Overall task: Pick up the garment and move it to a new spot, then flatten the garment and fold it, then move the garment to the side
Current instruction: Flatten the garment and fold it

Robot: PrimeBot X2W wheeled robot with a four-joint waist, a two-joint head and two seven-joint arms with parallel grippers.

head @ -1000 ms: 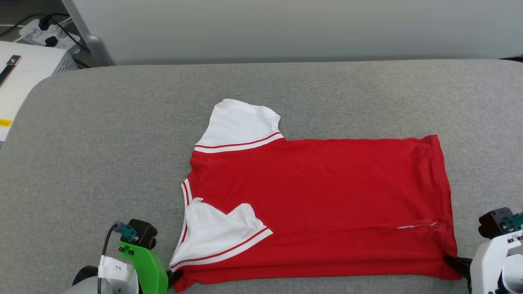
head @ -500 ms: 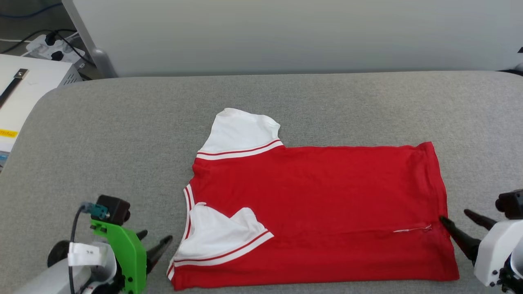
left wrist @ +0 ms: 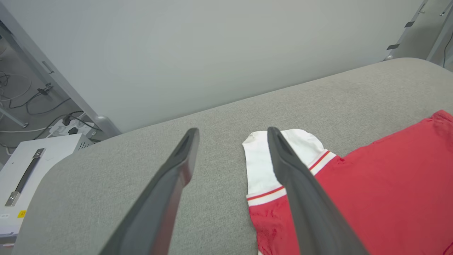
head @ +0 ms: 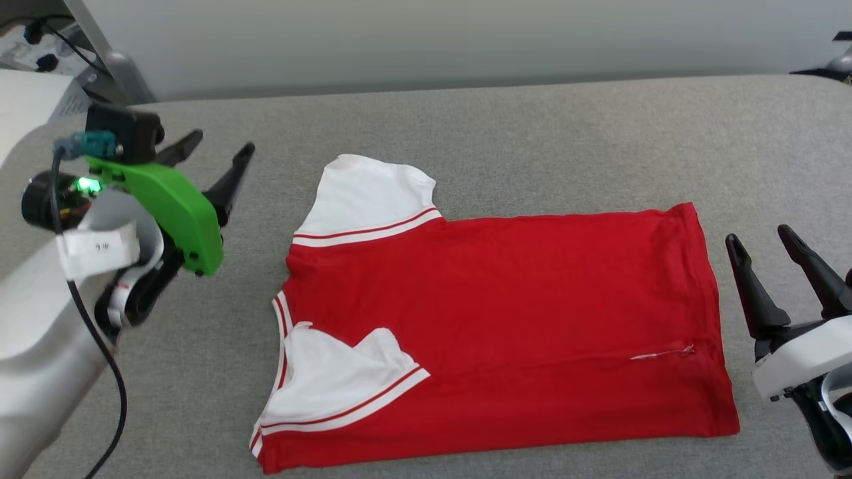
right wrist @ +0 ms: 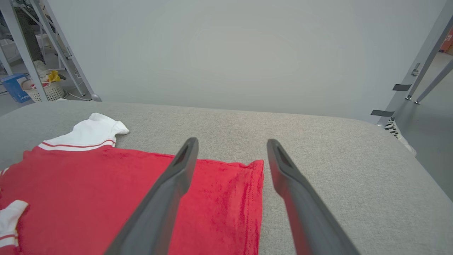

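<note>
The garment (head: 506, 326), a red jersey T-shirt with white sleeves, lies flat on the grey table (head: 466, 133), collar to the left and hem to the right. Its near long edge is folded over, so one white sleeve (head: 333, 386) rests on the red body. The other sleeve (head: 366, 193) sticks out at the far side. My left gripper (head: 223, 150) hangs open and empty above the table, left of the far sleeve (left wrist: 262, 159). My right gripper (head: 759, 236) is open and empty beside the hem (right wrist: 256, 198), clear of the cloth (right wrist: 106, 194).
A white metal box (left wrist: 32, 166) and a power strip (left wrist: 69, 125) sit past the table's left end. A pale wall panel (head: 466, 33) runs behind the far edge. A basket (right wrist: 44, 88) stands on the floor at the left. Bare grey surface surrounds the shirt.
Both grippers let go of the shirt's near corners, opened and rose; the left one swung up towards the far sleeve. The folded shirt stays put. The camera shifted.
</note>
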